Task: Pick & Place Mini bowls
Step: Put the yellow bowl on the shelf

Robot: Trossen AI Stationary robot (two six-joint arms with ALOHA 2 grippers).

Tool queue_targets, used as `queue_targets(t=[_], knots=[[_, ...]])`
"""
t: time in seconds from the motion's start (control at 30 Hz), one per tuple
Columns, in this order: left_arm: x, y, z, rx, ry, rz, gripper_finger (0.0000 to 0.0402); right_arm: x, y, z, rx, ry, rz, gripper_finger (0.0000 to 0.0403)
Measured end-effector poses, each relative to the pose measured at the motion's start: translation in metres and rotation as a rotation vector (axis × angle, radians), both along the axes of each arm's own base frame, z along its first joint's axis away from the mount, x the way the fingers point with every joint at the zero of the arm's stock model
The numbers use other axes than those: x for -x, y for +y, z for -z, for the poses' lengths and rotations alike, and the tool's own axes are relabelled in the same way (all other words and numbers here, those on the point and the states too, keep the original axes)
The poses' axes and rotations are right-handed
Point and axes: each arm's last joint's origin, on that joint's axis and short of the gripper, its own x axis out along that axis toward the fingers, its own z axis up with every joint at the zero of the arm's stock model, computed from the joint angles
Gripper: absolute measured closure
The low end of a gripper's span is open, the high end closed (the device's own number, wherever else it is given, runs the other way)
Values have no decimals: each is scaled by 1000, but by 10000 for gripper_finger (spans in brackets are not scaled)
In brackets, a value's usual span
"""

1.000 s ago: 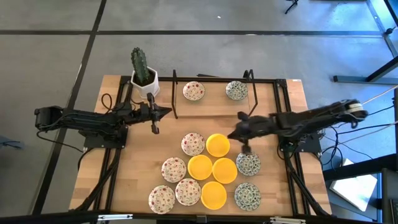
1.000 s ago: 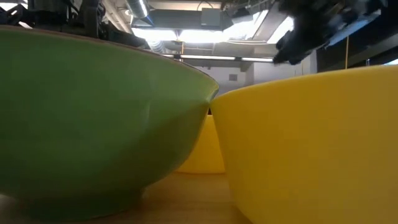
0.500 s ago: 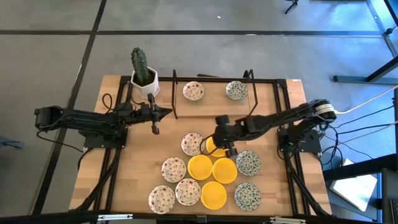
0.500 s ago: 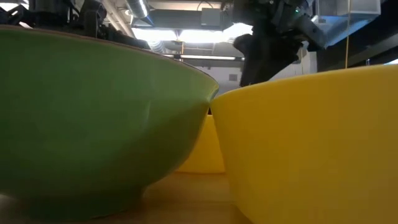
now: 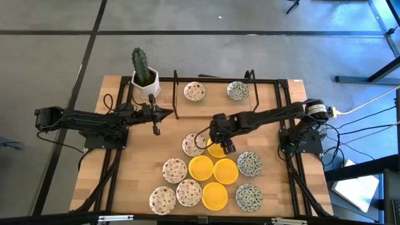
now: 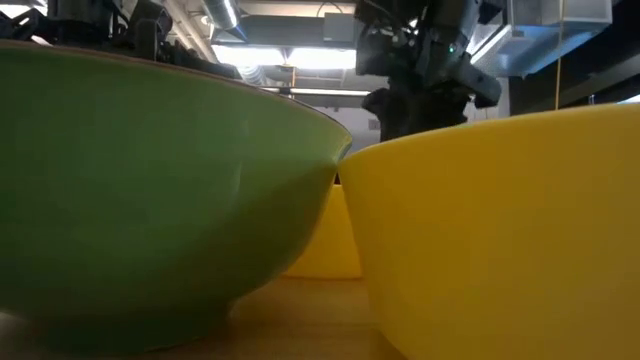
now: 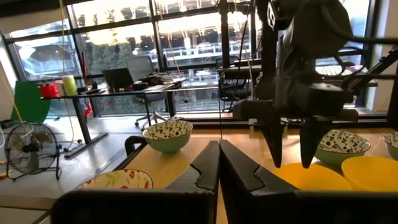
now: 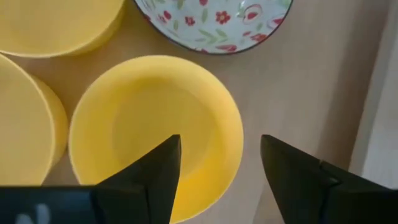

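Observation:
Several mini bowls sit in a cluster on the near half of the wooden table: yellow ones, white ones with red flowers and white ones with a grey-green pattern. My right gripper (image 5: pixel 220 142) hangs open, slanting down over the farthest yellow bowl (image 5: pixel 217 147). In the right wrist view (image 8: pixel 217 165) one finger is above the bowl's inside (image 8: pixel 149 134) and the other is beyond its rim, and neither touches it. My left gripper (image 5: pixel 156 120) waits shut and level at the left, above the table. Two more bowls, one red-flowered (image 5: pixel 194 91) and one grey-green (image 5: pixel 237 90), stand at the far edge.
A red-flowered bowl (image 5: pixel 192 145) stands close to the left of the yellow one, and other yellow bowls (image 5: pixel 201 167) lie just nearer. A cactus in a white pot (image 5: pixel 144 78) stands at the far left. A black wire frame (image 5: pixel 175 94) rises around the two far bowls.
My right gripper has swung toward the table's left, from beside the grey-green bowls to above the farthest yellow bowl. It has tipped further downward, sunk a little and opened. The bowls have stayed where they were.

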Motion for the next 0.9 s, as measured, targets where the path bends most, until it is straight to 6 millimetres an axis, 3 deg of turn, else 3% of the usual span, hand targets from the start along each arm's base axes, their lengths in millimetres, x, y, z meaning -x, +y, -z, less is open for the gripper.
queue_targets(t=[0.4, 0.9], knots=[[0, 0, 0, 0, 0, -1, 397, -9, -3, 20, 5, 52, -42, 184], [0, 0, 0, 0, 0, -2, 396, -18, -29, 48, -82, 132, 61, 184]])
